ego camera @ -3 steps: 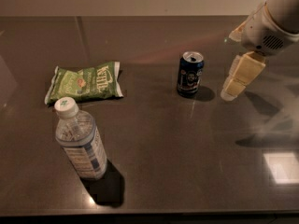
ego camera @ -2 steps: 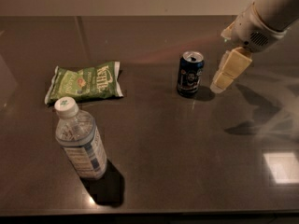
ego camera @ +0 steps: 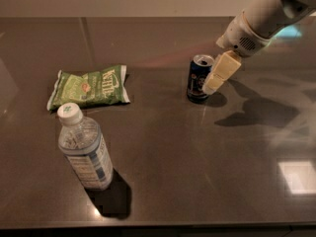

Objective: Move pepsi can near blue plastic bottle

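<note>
Pepsi can (ego camera: 197,80): small dark blue aluminium drink can, silver top, upright on the desk (ego camera: 173,162), right of centre and toward the far side.

Handling, as judged: a thin-walled, rigid cylinder with a smooth, fairly slippery painted skin. The tab area on top looks dark, so the can may be opened; contents and weight cannot be told. If empty, it is very light and tips at a nudge. If full, it is steadier but may spill when tilted. The wall dents under a hard squeeze.

Hold, as judged: across the body at mid-height, pressure on two opposite sides, the can kept upright. The rim and top are poor places to grip.

Gripper (ego camera: 215,80): cream-coloured, on a pale arm entering from the upper right. It sits at the can's right side, overlapping the right edge at body height. Whether it touches the can is not clear, and it is spread fully open.

Blue plastic bottle (ego camera: 84,152): clear, white screw cap, blue-and-white label, upright at the near left. It is the tallest item and stands well apart from the can.

Green Kettle chip bag (ego camera: 89,87): lies flat at the left, between the bottle and the far edge, near the straight line from can to bottle.

Caution: a fast slide or a low push may topple the can.
</note>
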Controlling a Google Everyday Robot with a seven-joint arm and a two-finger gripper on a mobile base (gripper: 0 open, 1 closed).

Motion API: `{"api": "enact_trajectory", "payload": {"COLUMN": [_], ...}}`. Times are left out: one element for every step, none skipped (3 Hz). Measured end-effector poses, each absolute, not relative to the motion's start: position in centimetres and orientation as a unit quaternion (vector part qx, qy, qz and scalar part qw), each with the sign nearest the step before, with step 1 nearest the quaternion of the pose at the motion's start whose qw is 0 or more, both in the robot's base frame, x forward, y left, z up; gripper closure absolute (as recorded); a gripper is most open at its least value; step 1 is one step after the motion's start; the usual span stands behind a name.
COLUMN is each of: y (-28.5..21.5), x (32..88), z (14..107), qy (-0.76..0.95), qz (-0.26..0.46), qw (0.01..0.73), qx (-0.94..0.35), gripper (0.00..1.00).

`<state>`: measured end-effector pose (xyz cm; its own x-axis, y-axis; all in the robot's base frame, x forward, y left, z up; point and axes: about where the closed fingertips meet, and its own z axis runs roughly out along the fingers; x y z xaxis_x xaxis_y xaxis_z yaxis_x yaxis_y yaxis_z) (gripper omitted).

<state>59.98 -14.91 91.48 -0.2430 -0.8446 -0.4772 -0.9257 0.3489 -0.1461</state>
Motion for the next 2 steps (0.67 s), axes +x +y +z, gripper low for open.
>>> {"api": "enact_trajectory", "payload": {"y": [-13.74,-13.19], "x": [60.57,60.93], "z": [90.34,89.97], "qy": [0.785,0.785], "qz": [0.109,0.124], "qw": [0.244,0.248], "qx": [-0.558,-0.554], "gripper": [0.00,0.19]}}
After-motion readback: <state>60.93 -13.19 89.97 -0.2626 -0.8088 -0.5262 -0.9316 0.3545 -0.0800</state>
